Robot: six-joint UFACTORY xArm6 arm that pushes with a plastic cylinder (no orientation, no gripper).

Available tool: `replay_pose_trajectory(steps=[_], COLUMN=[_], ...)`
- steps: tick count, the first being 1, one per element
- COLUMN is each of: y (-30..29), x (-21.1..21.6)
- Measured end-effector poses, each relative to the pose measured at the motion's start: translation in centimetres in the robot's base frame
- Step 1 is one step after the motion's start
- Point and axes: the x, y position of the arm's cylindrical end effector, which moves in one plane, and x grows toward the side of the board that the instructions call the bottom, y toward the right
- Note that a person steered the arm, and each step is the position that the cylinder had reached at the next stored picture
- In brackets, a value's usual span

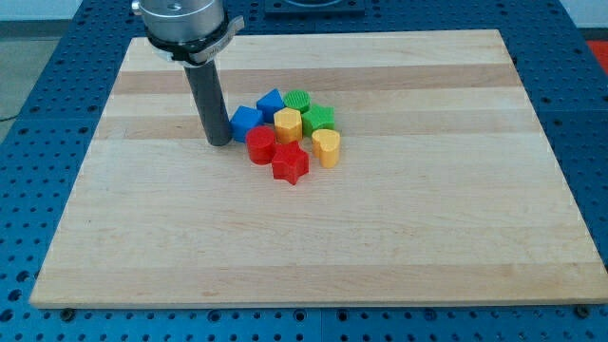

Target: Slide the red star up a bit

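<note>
The red star (291, 163) lies on the wooden board (313, 237) at the bottom of a tight cluster of blocks near the middle. A red cylinder (261, 145) touches it at its upper left and a yellow heart (327, 147) lies to its right. My tip (219, 142) rests on the board left of the cluster, right beside a blue block (246, 122) and about 75 px left of and a little above the red star.
The cluster also holds a second blue block (271, 102), a yellow block (288, 124), a green round block (297, 100) and a green block (318, 119). The rod hangs from the arm's mount (182, 24) at the view's top left.
</note>
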Motion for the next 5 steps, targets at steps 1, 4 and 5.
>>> replay_pose_trajectory(steps=[1,4,5], y=[0.2,0.7,0.4], x=[-0.2,0.5,3.1])
